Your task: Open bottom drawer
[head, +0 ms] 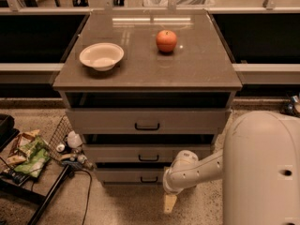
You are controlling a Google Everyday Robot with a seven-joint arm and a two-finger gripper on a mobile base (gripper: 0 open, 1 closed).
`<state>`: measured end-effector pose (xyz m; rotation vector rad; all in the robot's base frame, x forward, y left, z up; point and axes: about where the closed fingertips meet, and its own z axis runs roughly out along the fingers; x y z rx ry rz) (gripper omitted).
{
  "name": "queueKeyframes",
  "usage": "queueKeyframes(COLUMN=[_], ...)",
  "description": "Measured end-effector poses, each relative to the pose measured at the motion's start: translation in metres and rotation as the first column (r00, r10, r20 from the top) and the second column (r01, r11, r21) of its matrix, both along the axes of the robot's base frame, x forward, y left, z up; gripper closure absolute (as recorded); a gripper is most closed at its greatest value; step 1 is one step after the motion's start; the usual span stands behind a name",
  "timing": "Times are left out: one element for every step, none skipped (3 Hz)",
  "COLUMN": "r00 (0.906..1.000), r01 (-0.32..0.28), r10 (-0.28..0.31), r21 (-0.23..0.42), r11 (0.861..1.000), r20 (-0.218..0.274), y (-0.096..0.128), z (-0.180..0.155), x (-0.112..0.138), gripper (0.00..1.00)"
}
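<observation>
The grey-brown cabinet (147,74) has three drawers. The bottom drawer (126,176) is the lowest, a shallow front with a small black loop handle (149,179); it looks pushed in. My gripper (169,202) hangs near the floor, just below and to the right of that handle, pointing down. The white wrist (180,172) above it covers the drawer's right end. The gripper holds nothing that I can see.
A white bowl (101,56) and an orange-red apple (166,41) sit on the cabinet top. A wire basket (61,135) with snack packs (28,156) and small bottles (73,139) lies on the floor at left, with a black cable (89,191). My bulky white arm (262,172) fills the lower right.
</observation>
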<state>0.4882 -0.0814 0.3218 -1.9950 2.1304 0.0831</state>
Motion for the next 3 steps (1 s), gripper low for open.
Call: queueKeyframes(r00=[0.9996, 0.9992, 0.9977], r01=[0.026, 0.017, -0.005], r10=[-0.026, -0.018, 0.005], r21=[0.011, 0.017, 0.002], r11=[1.000, 1.000, 1.000], r20=[0.012, 0.037, 0.067], y=[0.000, 0.006, 0.015], z=[-0.046, -0.072, -0.096], x=[0.017, 0.032, 0.046], gripper=[0.00, 0.00, 0.00])
